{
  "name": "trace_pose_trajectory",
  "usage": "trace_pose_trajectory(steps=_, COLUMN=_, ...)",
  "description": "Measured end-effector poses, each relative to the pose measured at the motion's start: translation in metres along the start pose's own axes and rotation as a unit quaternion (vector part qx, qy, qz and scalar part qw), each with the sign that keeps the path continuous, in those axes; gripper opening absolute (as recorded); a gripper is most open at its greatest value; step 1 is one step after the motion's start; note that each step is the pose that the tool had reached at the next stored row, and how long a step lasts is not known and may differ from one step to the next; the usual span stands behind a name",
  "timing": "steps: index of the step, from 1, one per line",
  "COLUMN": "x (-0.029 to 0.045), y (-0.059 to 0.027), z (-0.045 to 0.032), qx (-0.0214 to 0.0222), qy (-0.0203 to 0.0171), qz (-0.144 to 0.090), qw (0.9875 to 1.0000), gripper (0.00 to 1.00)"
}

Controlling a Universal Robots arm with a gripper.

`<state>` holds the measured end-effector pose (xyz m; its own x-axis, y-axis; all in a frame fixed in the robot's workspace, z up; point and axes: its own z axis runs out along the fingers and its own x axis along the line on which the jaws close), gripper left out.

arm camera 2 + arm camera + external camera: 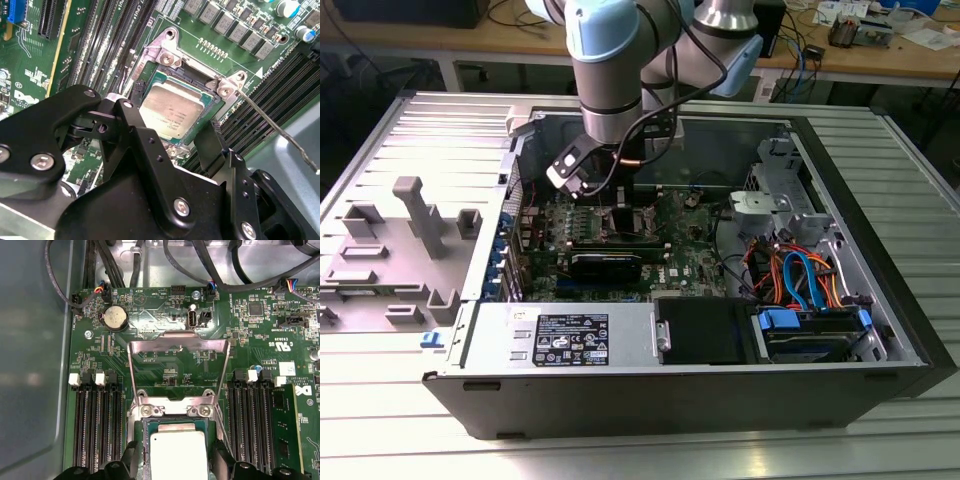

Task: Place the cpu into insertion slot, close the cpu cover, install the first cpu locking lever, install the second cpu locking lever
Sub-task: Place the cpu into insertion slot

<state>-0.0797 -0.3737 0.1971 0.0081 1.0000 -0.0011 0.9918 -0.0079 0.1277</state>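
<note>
The cpu (172,111) lies flat in the insertion slot (167,54), its dull silver top facing up; the first wrist view has it at the picture's edge (177,455). My gripper (173,114) straddles it, open, with one black finger on each side and a small gap to the chip's edges; it also appears in the first wrist view (175,457). The cpu cover (150,346) stands raised on its hinge beyond the slot, folded back over the board. A thin wire locking lever (272,125) sticks out free beside the slot. In the exterior view the gripper (613,205) hangs low inside the open computer case.
Long black memory slots (97,430) flank the socket on both sides. A black heatsink block (605,265) lies on the board near the gripper. Coloured cables (800,275) and a drive cage fill the exterior view's right. A grey fixture (410,215) sits outside the case.
</note>
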Motion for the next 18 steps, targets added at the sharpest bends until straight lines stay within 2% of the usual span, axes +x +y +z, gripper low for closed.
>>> trace_pose_trajectory(steps=9, x=0.0, y=-0.0037, z=-0.0005, qx=0.0, qy=0.0, qz=0.0, qw=1.0, gripper=0.69)
trace_pose_trajectory(steps=18, x=0.002, y=-0.0038, z=-0.0005, qx=0.0, qy=0.0003, qz=0.0, qw=1.0, gripper=0.69)
